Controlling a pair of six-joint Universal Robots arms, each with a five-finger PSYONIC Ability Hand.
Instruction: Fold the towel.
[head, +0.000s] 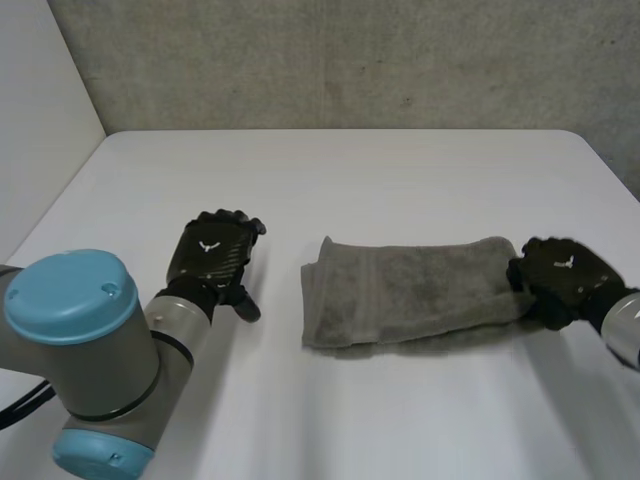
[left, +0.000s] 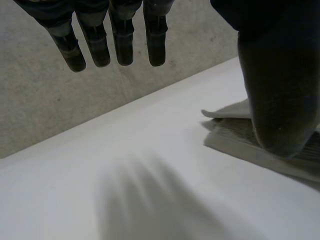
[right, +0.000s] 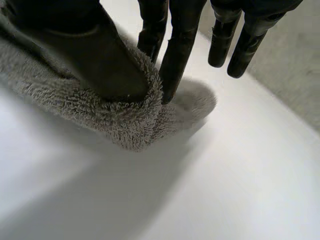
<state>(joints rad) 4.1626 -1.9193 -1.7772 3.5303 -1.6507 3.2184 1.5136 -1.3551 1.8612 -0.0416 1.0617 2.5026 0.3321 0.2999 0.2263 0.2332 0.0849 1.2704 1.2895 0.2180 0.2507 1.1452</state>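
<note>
A grey towel (head: 410, 290) lies folded into a long band across the white table (head: 350, 170), right of the middle. My right hand (head: 560, 275) is at the towel's right end. In the right wrist view its thumb (right: 100, 65) presses on top of the towel's (right: 125, 120) end edge and a finger (right: 172, 70) pinches the pile against it. My left hand (head: 210, 255) hovers over bare table to the left of the towel, apart from it. Its fingers (left: 120, 40) hang straight, and beside its thumb lies the towel's left end (left: 225, 142).
A grey concrete wall (head: 350, 60) runs behind the table's far edge. A pale wall stands at the left. Bare tabletop lies beyond the towel and in front of it.
</note>
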